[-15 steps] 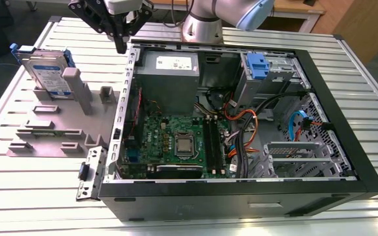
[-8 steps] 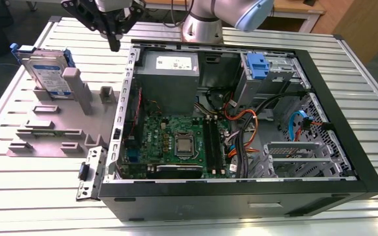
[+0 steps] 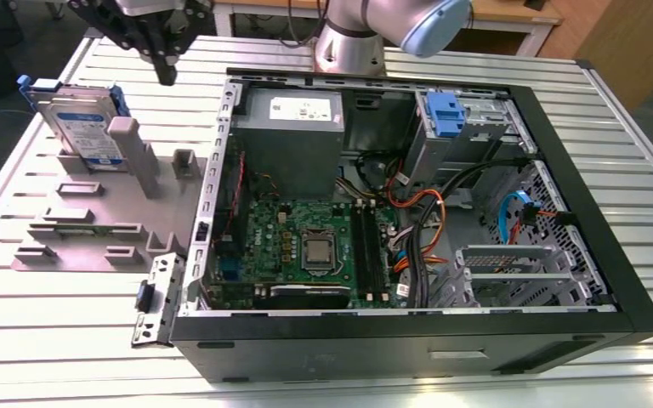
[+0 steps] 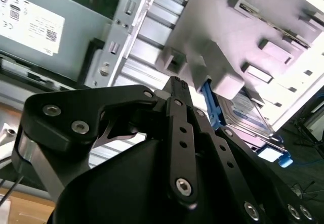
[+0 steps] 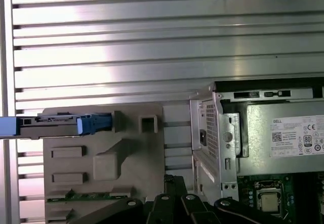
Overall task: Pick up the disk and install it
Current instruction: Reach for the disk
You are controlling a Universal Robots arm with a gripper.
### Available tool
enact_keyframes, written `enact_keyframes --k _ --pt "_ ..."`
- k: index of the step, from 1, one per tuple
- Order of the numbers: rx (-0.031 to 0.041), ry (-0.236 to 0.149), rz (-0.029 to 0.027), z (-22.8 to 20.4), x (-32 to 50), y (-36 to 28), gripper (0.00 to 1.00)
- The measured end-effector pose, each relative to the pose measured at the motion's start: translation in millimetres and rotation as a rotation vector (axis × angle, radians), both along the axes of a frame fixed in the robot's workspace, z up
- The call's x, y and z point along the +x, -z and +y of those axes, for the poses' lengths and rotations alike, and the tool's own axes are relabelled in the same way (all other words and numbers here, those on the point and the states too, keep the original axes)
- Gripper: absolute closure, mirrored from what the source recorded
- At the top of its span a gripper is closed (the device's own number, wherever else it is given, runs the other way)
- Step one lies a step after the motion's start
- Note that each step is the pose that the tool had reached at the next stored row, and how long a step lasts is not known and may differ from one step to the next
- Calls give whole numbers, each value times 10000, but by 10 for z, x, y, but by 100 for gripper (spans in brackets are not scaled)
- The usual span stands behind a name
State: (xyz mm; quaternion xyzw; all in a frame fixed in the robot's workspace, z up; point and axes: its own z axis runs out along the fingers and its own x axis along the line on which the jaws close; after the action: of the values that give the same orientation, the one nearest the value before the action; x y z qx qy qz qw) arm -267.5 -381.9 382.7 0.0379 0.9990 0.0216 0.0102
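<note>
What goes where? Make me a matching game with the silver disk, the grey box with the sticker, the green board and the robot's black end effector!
Things
1. flat silver disk in a blue plastic frame
2. grey metal box with a white sticker
3. green circuit board
4. black end effector

Places
A. flat on the floor of the open black computer case
B. up in the air near the grey plastic holder, holding nothing
C. standing on edge in the holder, outside the case
D. inside the case, in the corner nearest the robot arm's base

Pairs: 1-C, 2-D, 3-A, 4-B
</note>
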Motion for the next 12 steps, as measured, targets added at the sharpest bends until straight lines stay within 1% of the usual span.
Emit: enact_keyframes --k 5,7,10,12 --pt "-1 1 1 33 -229 24 89" --pt "0 0 -1 37 -307 27 89" --pt "0 -1 1 39 -402 31 89" --pt "0 1 0 39 -490 35 89"
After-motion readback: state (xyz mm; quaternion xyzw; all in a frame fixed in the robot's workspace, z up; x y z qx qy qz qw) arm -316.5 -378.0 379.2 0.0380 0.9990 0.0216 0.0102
